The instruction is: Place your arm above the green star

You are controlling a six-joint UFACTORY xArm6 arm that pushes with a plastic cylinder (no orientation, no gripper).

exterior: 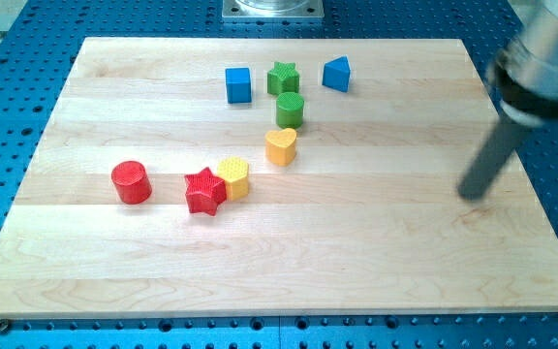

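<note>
My tip (471,194) far right of green star (283,78), no writing.

Star (282,78) between two blocks — cylinder (290,110) just below.

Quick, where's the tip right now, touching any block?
My tip: no gripper, holding nothing, touching no block, far toward the view's right of the green star.

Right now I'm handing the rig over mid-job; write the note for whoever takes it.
My tip is over bare board at the view's right, far from every block.
The green star sits near the view's top, between the blue cube and the blue wedge-like block, with the green cylinder just below it.
Done: nothing visible yet.
Left: bring the tip left and up to the star's top side.
</note>
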